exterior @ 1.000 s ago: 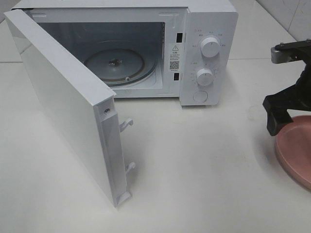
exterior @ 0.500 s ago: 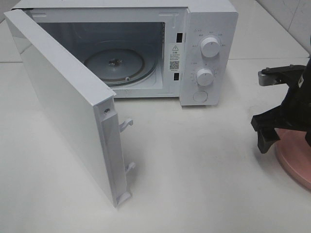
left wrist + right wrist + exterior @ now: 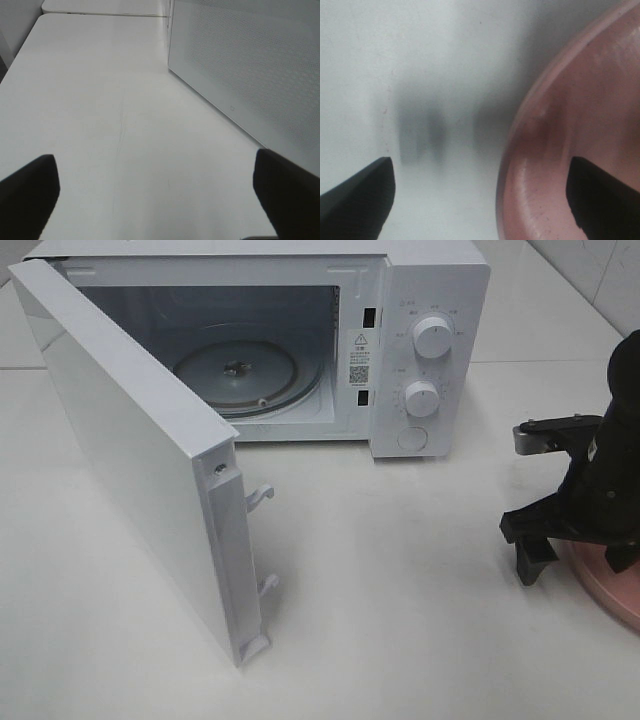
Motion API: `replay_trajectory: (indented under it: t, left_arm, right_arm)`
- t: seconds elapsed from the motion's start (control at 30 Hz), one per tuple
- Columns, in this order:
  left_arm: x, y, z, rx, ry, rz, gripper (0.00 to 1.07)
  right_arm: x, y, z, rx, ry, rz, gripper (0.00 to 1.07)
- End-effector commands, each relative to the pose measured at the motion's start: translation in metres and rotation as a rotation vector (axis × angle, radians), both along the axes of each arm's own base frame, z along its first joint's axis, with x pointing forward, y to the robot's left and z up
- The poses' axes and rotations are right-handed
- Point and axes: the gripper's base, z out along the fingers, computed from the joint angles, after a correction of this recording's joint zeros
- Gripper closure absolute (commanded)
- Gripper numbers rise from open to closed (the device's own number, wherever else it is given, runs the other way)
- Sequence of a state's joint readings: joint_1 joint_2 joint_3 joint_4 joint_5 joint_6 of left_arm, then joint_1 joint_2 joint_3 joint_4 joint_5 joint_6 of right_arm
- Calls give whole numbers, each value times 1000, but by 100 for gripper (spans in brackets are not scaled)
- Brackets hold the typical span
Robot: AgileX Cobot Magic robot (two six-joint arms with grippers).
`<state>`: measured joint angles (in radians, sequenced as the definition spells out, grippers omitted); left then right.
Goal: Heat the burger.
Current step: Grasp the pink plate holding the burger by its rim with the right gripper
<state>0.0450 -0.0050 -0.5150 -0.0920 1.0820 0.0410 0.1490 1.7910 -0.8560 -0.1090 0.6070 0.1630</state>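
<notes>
The burger is out of view in every frame. A white microwave (image 3: 425, 290) stands at the back with its door (image 3: 130, 440) swung wide and its glass turntable (image 3: 236, 370) bare. At the right edge my right gripper (image 3: 574, 558) hangs open, pointing down, straddling the left rim of a round pink plate (image 3: 612, 588). Close up, the right wrist view shows the plate (image 3: 570, 125) under one finger and bare table under the other, the right gripper (image 3: 480, 200) holding nothing. My left gripper (image 3: 157, 195) is open over bare table, beside the door (image 3: 250, 65).
The open door juts toward the front left, with latch hooks (image 3: 262, 495) on its free edge. The control panel carries two knobs (image 3: 433, 337) and a button (image 3: 412, 438). White table (image 3: 400, 590) spreads between the microwave and the plate.
The right arm has moved left and lower, coming down over the plate's left rim. Its jaws stay wide. The microwave and door have not moved.
</notes>
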Motion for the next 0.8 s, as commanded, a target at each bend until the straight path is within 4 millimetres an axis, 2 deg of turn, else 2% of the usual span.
replay_trajectory:
  t: [0.03,0.37,0.63,0.8]
  left_arm:
    - [-2,0,1,-3,-31,0,9]
    - [-2,0,1,-3,-31,0,9]
    - [-2,0,1,-3,-31,0,9]
    - [-2,0,1,-3,-31,0,9]
  right_arm:
    - [0,-1,-4,-1,4,-14,21]
    - [5,-3,-5,-16,-40,-15,31]
    - [4,-3,-5,-21,-35,-15,31]
    - [1,-4,-18,-37,38,-15,31]
